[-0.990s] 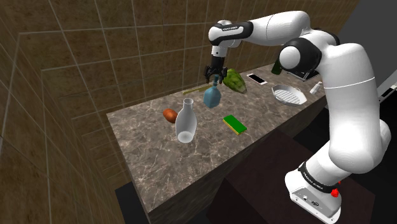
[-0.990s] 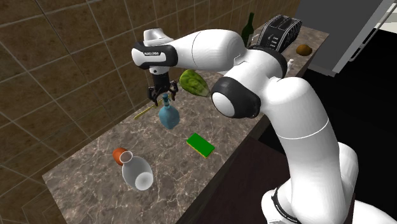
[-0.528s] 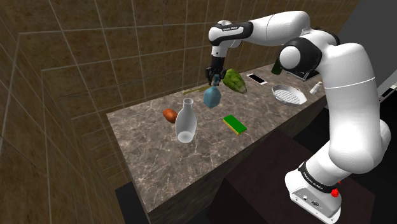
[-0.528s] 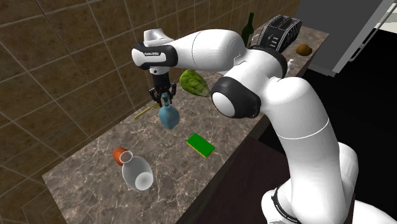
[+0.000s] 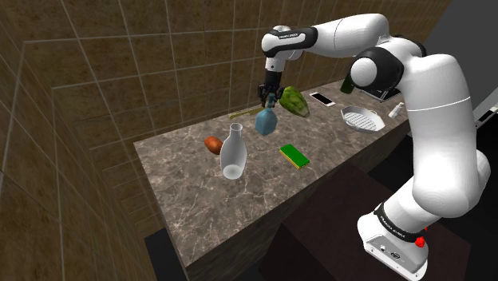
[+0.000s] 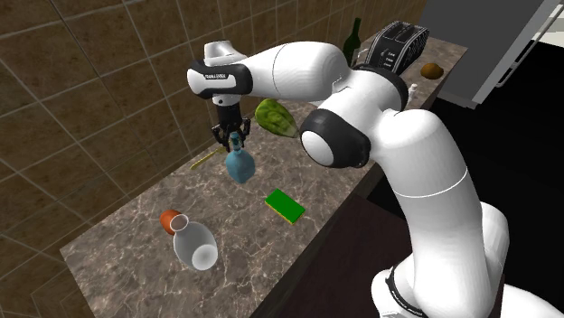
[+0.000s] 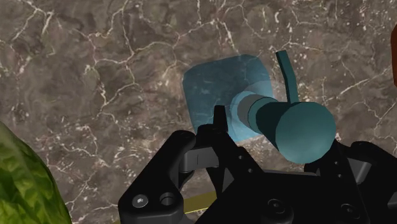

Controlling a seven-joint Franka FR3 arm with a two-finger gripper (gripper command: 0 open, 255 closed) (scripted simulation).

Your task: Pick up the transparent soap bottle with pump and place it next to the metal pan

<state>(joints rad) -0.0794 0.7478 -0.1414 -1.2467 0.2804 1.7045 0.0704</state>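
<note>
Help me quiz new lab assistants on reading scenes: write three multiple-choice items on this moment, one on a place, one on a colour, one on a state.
1. In the shoulder view, the metal pan lies
A. right of the soap bottle, on the same counter
B. on the floor
C. on top of the stand

2. The bottle's pump is
A. red
B. yellow
C. teal

3. The gripper is
A. open, high above the pan
B. shut on the bottle's pump
C. holding a sponge

Answers:
1 A: the pan sits toward the counter's right end in that view.
2 C: the wrist view shows a teal pump head.
3 B: it clasps the pump neck in the second exterior view.
</note>
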